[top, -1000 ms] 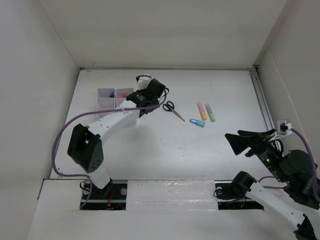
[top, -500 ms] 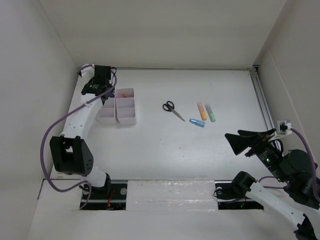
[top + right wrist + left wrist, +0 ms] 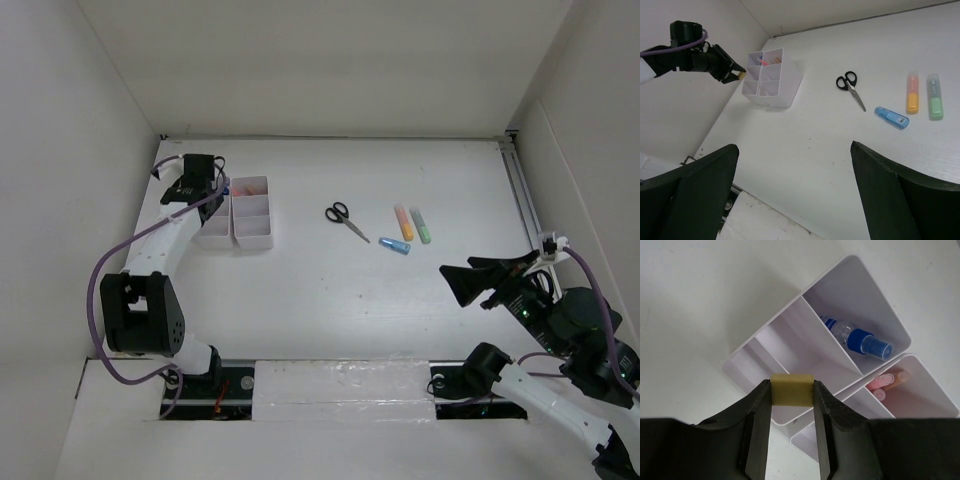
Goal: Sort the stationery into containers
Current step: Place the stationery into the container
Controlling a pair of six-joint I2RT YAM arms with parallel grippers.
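Note:
My left gripper [image 3: 792, 387] is shut on the tiny yellow eraser cube [image 3: 792, 394] and holds it above the near-left compartments of the white organizer [image 3: 805, 340]. In the top view the gripper [image 3: 212, 188] is over the organizer's [image 3: 252, 241] far left corner. One compartment holds the clear blue-capped bottle [image 3: 855, 337], another the red-pink pens [image 3: 885, 382]. The black-handled scissors [image 3: 345, 218] and the orange [image 3: 403, 222], green [image 3: 421, 225] and blue [image 3: 394, 246] markers lie on the table to the right. My right gripper [image 3: 794, 150] is open and empty, high above the table's near right.
White walls close in the table on the left, back and right. A metal rail [image 3: 520, 190] runs along the right edge. The left arm's purple cable [image 3: 110, 270] loops beside the left wall.
My left gripper has swung from beside the scissors leftward to the organizer's far left corner, then settled slightly lower. The right gripper has shifted a little left.

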